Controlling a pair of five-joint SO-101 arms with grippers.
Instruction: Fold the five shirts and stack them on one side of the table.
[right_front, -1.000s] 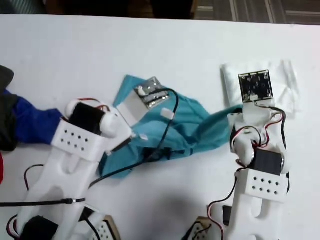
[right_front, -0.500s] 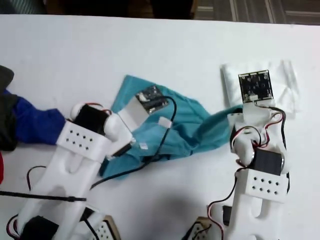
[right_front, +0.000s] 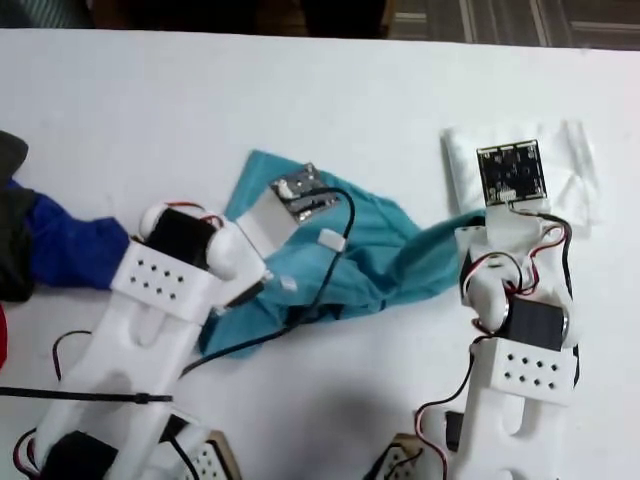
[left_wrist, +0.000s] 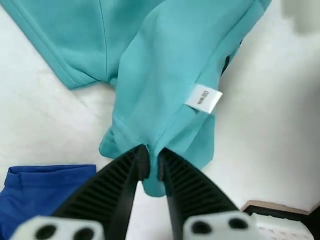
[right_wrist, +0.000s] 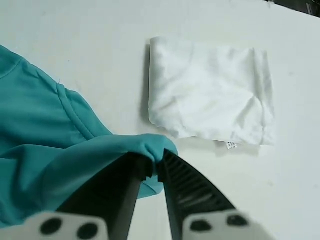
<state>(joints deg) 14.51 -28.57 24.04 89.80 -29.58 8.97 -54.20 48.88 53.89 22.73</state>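
A teal shirt lies crumpled mid-table, stretched between the two arms. My left gripper is shut on a bunched edge of the teal shirt, close to its white tag. My right gripper is shut on a fold at the other end of the teal shirt. A folded white shirt lies flat just beyond the right gripper; in the high view the white shirt is at the table's right, partly under the right arm. A blue shirt lies at the left.
A dark garment and a bit of red cloth sit at the left edge by the blue shirt. The left arm and its black cable cross the teal shirt. A strip along the far edge of the white table is bare.
The left arm has shifted slightly toward the right, dragging its end of the teal shirt a little; the cloth's near left edge has re-laid. The right arm has not moved.
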